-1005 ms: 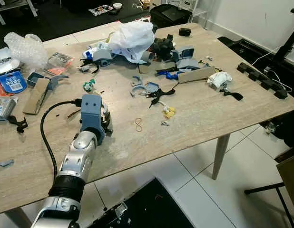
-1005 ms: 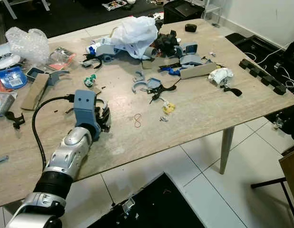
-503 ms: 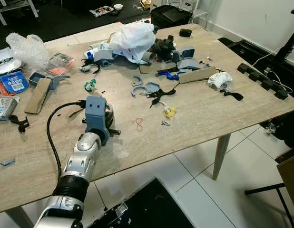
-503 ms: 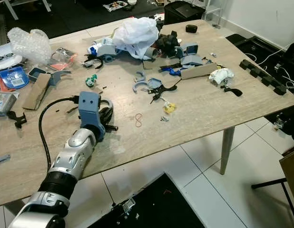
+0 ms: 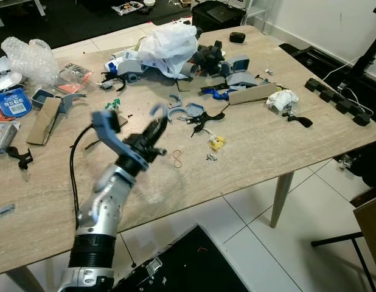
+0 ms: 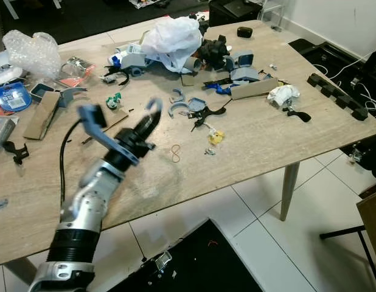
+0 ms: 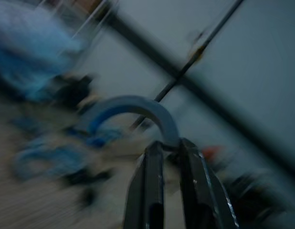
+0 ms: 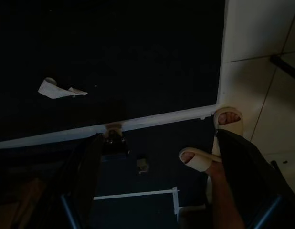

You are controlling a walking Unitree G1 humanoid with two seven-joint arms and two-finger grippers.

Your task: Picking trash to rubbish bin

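Note:
My left gripper (image 5: 156, 123) is raised above the wooden table (image 5: 255, 152), blurred by motion. It is shut on a curved blue plastic piece (image 7: 131, 107), which sticks up from the fingertips (image 6: 153, 109). Trash lies across the table: a white plastic bag (image 5: 170, 42), more blue plastic bits (image 5: 191, 111), a cardboard strip (image 5: 252, 95), crumpled white paper (image 5: 280, 100), a rubber band (image 5: 177, 159) and a yellow scrap (image 5: 216, 143). My right gripper (image 8: 159, 138) hangs low over a dark floor mat, fingers spread wide with nothing between them.
Bubble wrap (image 5: 33, 55), a cardboard piece (image 5: 45, 120) and blue packets (image 5: 11, 102) lie at the table's left. A black box (image 5: 218, 15) stands beyond the far edge. A black sheet (image 5: 188, 261) covers the floor below. A person's sandalled feet (image 8: 227, 119) stand near my right gripper.
My left gripper has lifted off the table and swung up and to the right, carrying the curved blue piece. The camera has shifted slightly.

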